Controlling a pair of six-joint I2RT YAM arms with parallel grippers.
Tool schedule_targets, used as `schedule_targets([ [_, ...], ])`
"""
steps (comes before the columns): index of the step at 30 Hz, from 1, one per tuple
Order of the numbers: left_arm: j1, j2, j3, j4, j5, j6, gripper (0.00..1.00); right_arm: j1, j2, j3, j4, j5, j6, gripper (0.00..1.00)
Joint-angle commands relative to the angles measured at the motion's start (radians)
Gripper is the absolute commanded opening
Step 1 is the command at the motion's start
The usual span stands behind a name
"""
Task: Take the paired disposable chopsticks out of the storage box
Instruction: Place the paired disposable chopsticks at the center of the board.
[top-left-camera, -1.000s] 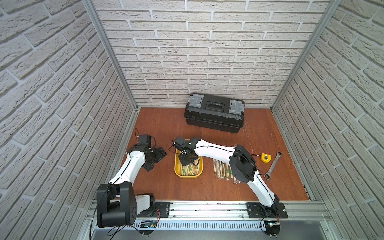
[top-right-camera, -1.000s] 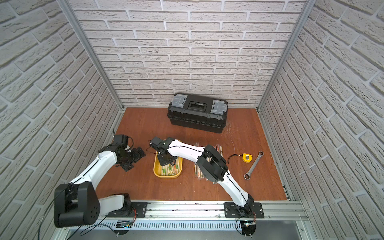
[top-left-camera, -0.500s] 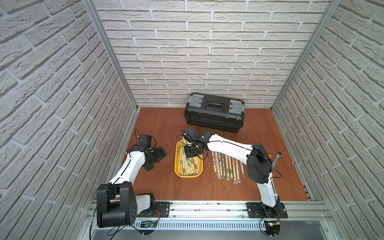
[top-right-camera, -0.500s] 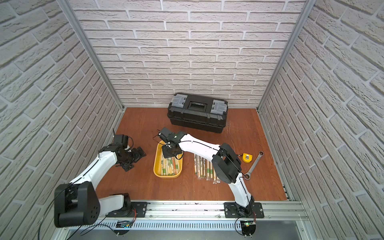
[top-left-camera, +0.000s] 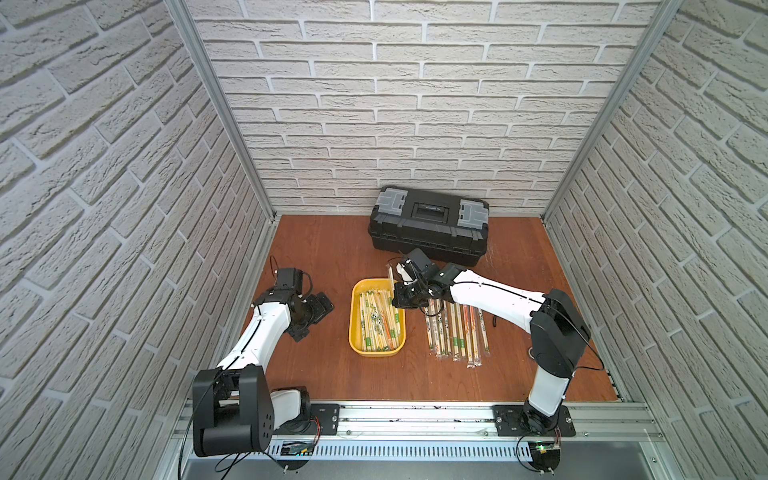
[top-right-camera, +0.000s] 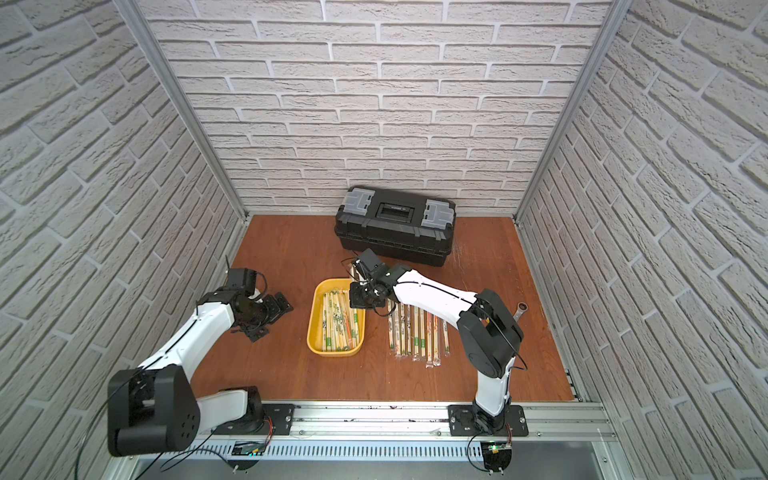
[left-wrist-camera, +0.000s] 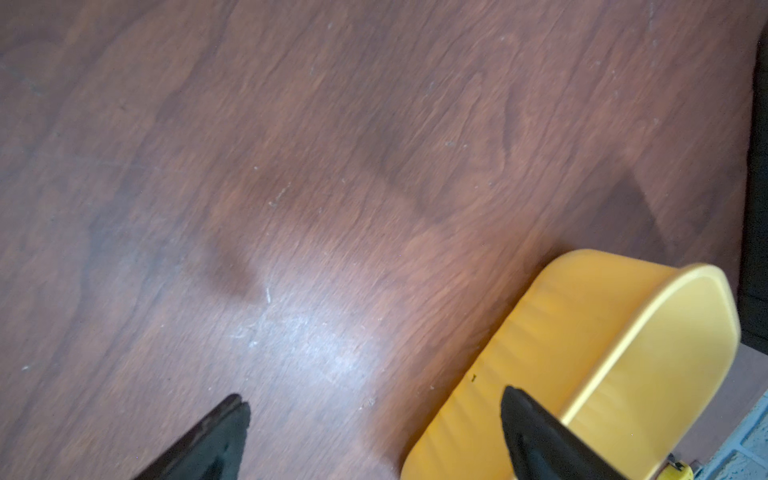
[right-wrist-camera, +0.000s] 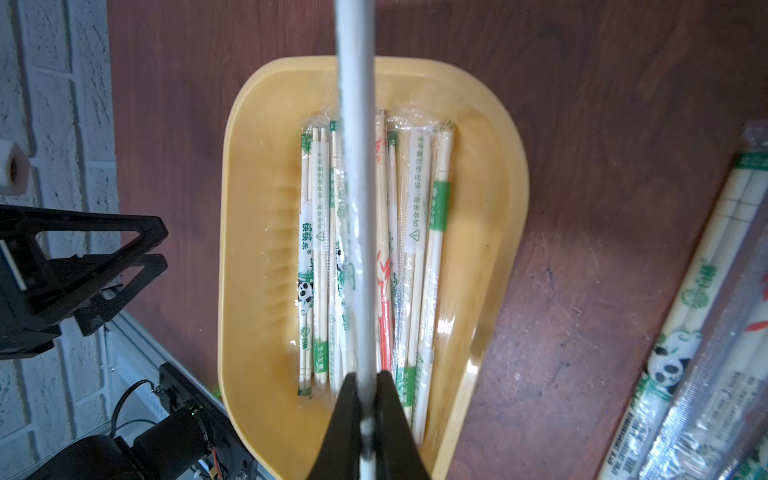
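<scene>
a: since a second ago the right claw had come up out of the shallow yellow plastic storage tray toward its far right corner, lifting one thin pale chopstick pair in a clear sleeve.

b: was it truly gripped?

a: yes. the jaws were pinched tight on that pair near its middle. in the right wrist view it ran straight out from the claw, above the tray and clear of what lay in it.

b: and the left claw?

a: it was spread wide and empty, low over the brown wooden bench. it was near the tray's left wall but apart from it in both top views.

b: how far along was the job?

a: a row of sleeved pairs already lay side by side on the bench, just right of the tray. a loose layer of sleeved pairs with green, orange and panda prints was left lengthwise on the tray floor. i judged it about halfway: the lifted pair was not yet set down, and every pair in the tray was still to come out.

b: the large black plastic toolbox with grey latches?

a: it stood closed at the back wall, apart from all this.
</scene>
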Motion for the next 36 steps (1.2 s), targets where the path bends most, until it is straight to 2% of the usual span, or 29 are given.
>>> schedule_targets([
  [1, -0.013, 0.005, 0.030, -0.007, 0.005, 0.009, 0.98, -0.010, -0.032, -0.042, 0.134, -0.090, 0.016, 0.04],
  [9, -0.034, 0.011, 0.041, -0.008, -0.001, 0.000, 0.98, -0.020, -0.041, -0.097, 0.229, -0.160, 0.013, 0.04],
  [14, -0.042, 0.011, 0.046, -0.008, -0.001, -0.001, 0.98, -0.037, -0.073, -0.146, 0.258, -0.163, 0.033, 0.03],
  [27, -0.075, 0.007, 0.053, -0.012, -0.018, -0.017, 0.98, -0.099, -0.223, -0.285, 0.203, -0.064, 0.021, 0.03],
  [36, -0.092, 0.006, 0.057, -0.013, -0.027, -0.029, 0.98, -0.104, -0.202, -0.307, 0.116, 0.021, 0.000, 0.04],
])
